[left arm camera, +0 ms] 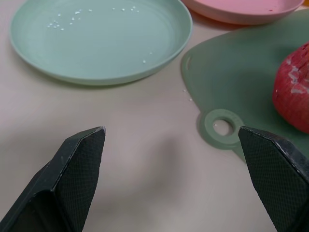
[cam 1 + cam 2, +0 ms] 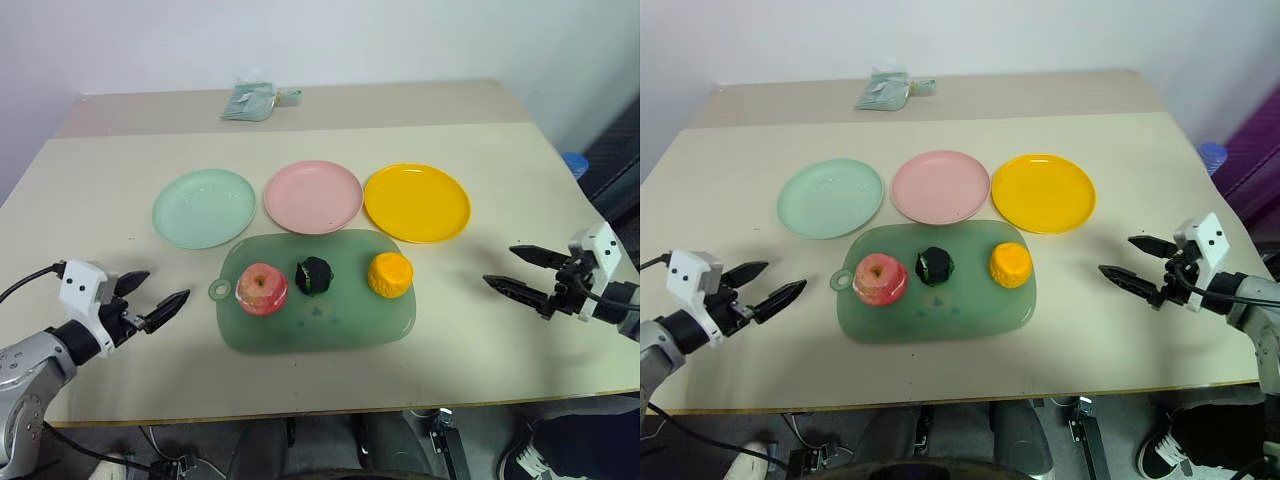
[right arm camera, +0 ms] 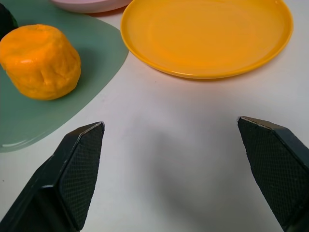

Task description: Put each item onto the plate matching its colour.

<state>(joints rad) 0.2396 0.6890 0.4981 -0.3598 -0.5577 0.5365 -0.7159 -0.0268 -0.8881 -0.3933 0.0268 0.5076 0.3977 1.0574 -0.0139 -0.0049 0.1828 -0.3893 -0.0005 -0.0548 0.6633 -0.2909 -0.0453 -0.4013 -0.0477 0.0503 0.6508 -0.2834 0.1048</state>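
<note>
head views: on the counter point(image 2: 90, 180), the mint green plate point(image 2: 204, 207), pink plate point(image 2: 313, 196) and yellow plate point(image 2: 417, 202) sit in a row toward the far edge. just in front of them, a dark-green board point(image 2: 330, 315) carries the apple point(image 2: 261, 289), dark lumpy ball point(image 2: 314, 276) and orange-yellow fruit point(image 2: 390, 275). a pale green packet point(image 2: 250, 101) lies by the far edge, any print on it too small to read. the left tool point(image 2: 159, 297) and right tool point(image 2: 520, 270) hover near the side edges, fingers apart, empty.

left wrist view: the apple is cut off at the frame's edge beside the board's ring tab point(image 1: 223, 127).

right wrist view: the dark ball shows as a sliver behind the fruit.
</note>
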